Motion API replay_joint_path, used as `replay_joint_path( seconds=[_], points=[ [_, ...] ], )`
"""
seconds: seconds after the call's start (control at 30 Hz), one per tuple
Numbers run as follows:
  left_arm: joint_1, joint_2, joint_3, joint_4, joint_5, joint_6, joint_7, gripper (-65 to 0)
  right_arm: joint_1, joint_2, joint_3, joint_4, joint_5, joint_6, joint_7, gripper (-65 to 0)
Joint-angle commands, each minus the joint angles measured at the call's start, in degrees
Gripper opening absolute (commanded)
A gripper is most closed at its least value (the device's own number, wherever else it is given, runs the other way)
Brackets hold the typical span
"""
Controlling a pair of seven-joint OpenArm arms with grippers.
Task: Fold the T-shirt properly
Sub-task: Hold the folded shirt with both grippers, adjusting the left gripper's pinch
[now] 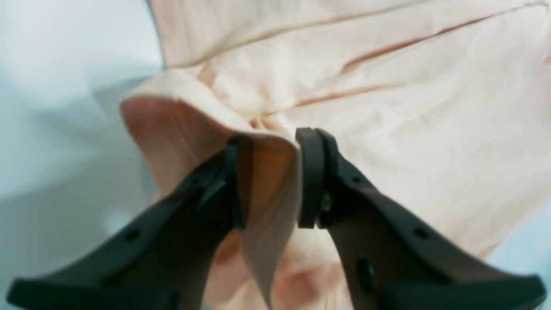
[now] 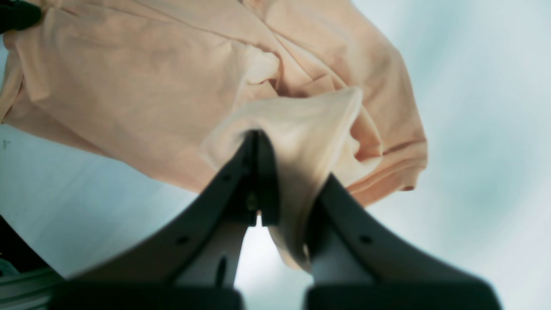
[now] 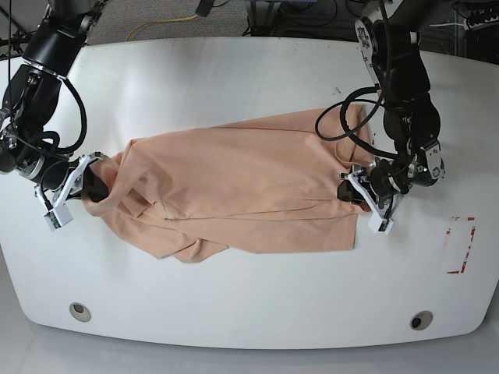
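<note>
On the white worktop (image 3: 249, 78), T-shirt (image 3: 234, 183) spread lengthwise across the middle, mostly flat with creases and a doubled-over fold along the near edge toward the base view's left. No emblem visible on the upward face. Left tool (image 1: 267, 181), at the base view's right (image 3: 360, 191), part open around a raised fold of the shirt's edge: cloth between the two dark fingers (image 1: 311, 176) but not yet pinched, fold standing up above the rest of the fabric, more cloth hanging down between the finger bodies. Beyond that fold, fabric lying flat with several long creases running diagonally. Right tool (image 2: 280, 172), at the base view's left (image 3: 87, 183), clamped on the opposite end of the shirt: a pale bunch of cloth (image 2: 297, 129) gathered at the fingertips and draped down over the inner side of one finger. Hemmed sleeve (image 2: 396, 172) lying just beside this grip, folded over itself, resting on the worktop. Only the right tool's end grasped, lifted well off the surface; whether the middle of the shirt rests fully on the worktop, cannot tell for certain from the wrist views, though base view suggests contact throughout. Red-and-white marker (image 3: 460, 245) on the worktop well apart from the shirt, toward the base view's right edge. Two round holes (image 3: 78, 311) near the front edge of the worktop.
</note>
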State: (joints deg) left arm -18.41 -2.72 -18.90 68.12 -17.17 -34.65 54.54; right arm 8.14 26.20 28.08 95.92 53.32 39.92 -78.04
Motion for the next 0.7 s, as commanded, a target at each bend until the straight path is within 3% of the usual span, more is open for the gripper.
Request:
replay_joint_path(
  seconds=[0.0, 0.3, 0.37, 0.47, 0.67],
  points=[
    [-2.8, -0.3, 0.1, -2.0, -1.2, 0.0, -1.3, -49.0, 1.2, 1.2, 0.4, 0.8, 1.1, 0.1, 1.4, -65.0],
    [-5.0, -0.3, -0.1, -7.1, -1.0, 0.0, -3.3, -49.9, 1.2, 0.7, 0.4, 0.8, 1.0, 0.1, 1.4, -65.0],
    [-4.8, -0.3, -0.1, -7.1, -1.0, 0.1, -4.7, -52.8, 1.2, 0.3, 0.4, 0.8, 1.0, 0.1, 1.4, -65.0],
    [-4.7, -0.3, 0.0, -7.1, -1.0, 0.1, -6.2, -65.0, 1.2, 0.1, 0.4, 0.8, 1.0, 0.1, 1.4, -65.0],
    [-4.5, -0.2, -1.4, -6.8, -1.2, 0.1, -6.2, -65.0, 1.2, 0.1, 0.4, 0.8, 0.9, 0.1, 1.4, -65.0]
  ],
)
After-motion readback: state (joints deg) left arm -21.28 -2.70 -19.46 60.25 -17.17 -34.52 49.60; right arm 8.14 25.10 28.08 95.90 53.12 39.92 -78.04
